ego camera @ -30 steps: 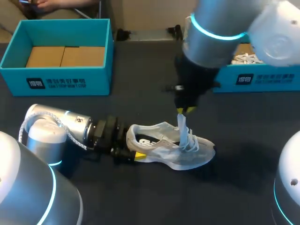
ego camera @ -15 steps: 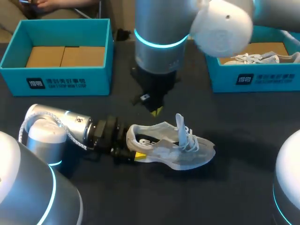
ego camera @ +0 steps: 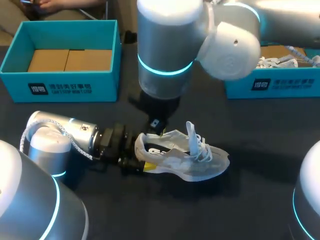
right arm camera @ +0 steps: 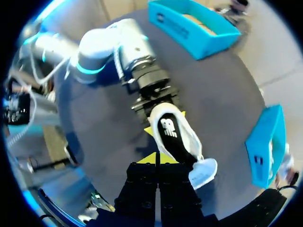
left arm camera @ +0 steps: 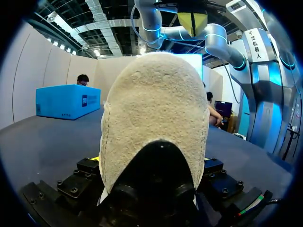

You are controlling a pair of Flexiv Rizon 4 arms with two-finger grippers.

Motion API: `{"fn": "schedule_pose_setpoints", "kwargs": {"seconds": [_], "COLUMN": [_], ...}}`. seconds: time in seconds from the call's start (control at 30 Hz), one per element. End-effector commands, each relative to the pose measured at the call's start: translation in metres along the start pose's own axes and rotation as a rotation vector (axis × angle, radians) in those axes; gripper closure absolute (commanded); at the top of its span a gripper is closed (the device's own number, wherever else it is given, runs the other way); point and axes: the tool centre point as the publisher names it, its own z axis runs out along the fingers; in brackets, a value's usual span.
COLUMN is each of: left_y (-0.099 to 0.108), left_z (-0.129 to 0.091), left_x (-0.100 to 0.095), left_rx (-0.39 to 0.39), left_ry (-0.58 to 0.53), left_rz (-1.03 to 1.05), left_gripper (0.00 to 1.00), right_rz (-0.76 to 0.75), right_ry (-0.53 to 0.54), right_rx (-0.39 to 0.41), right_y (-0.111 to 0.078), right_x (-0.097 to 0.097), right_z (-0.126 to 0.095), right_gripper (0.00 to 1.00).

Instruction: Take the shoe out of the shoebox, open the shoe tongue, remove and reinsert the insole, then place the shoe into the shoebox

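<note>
Far left: teal shoebox (ego camera: 75, 90), cardboard inside; left gripper (ego camera: 141, 164) lies low on the table, fingers clamped on the heel of the grey shoe (ego camera: 185, 160); shoe rests on its sole mid-table, tongue (ego camera: 192, 134) upright; right gripper (right arm camera: 156, 160) hangs above the heel opening, fingers closed, holding nothing; second shoebox (ego camera: 272, 85) far right.
</note>
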Motion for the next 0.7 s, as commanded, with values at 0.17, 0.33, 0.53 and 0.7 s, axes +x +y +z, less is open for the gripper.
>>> {"fn": "schedule_pose_setpoints", "kwargs": {"seconds": [0.17,0.33,0.53,0.7], "left_y": [0.000,0.000,0.000,0.000], "left_z": [0.000,0.000,0.000,0.000], "left_x": [-0.001,-0.001,-0.001,-0.001], "left_rx": [-0.002,-0.002,-0.002,-0.002], "left_ry": [-0.001,-0.001,-0.001,-0.001], "left_rz": [0.000,0.000,0.000,0.000], "left_gripper": [1.00,1.00,1.00,1.00], "right_rz": [-0.284,-0.337,-0.361,-0.361], "right_ry": [0.075,0.071,0.060,0.060], "right_rx": [0.059,0.094,0.104,0.104], "right_y": [0.006,0.010,0.004,0.004], "right_x": [-0.003,-0.011,-0.014,-0.014], "right_z": [0.013,0.034,0.059,0.059], "right_gripper": [1.00,1.00,1.00,1.00]}}
